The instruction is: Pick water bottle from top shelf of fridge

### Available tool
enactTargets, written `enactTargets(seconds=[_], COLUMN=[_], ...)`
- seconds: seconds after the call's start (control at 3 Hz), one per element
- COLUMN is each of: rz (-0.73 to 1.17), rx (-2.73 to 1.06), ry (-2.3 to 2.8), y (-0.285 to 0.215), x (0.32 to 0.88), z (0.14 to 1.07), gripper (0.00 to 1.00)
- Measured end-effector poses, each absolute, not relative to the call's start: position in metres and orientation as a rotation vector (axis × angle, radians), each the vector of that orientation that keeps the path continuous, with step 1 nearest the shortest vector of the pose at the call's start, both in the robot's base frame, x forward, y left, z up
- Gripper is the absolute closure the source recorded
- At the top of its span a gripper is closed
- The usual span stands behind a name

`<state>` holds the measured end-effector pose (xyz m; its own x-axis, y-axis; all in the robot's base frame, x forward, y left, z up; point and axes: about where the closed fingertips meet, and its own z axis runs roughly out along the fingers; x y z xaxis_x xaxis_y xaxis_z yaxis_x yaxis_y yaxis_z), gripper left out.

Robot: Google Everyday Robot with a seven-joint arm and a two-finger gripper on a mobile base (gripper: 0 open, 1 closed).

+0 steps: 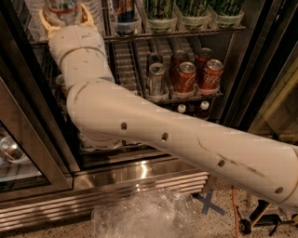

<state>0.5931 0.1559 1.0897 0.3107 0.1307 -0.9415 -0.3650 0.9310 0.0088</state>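
— What stage is it at, do you reckon?

— Pulling the bottle out, I'd say; the fridge (139, 174) takes up most of what I can see, and the big white arm (186, 144) runs from lower right up into its left side; the wrist ends right at the top shelf (186, 32).

— And the gripper?

— The gripper (65, 13) is at the far left of that shelf, pointing upward; the water bottle (61, 5) stands upright just above the wrist, in line with it, only its lower part with the reddish band in view; the gripper looks to be set around it.

— Closed on it?

— Cannot tell from here; it may be clamped or merely placed.

— So what next?

— If the hold is firm, more of the same pull, outward and down, to my mind; it should keep clear of the tall can (125, 11) just to the bottle's right; the cola cans (186, 76) one rack down are well apart.
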Motion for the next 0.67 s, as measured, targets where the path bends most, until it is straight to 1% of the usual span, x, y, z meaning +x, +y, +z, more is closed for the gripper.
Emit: enactTargets(seconds=[0.67], rz=[0.378], rx=[-0.215], ry=[1.345], y=[0.135], x=[0.571], z=[1.022], gripper=[1.00])
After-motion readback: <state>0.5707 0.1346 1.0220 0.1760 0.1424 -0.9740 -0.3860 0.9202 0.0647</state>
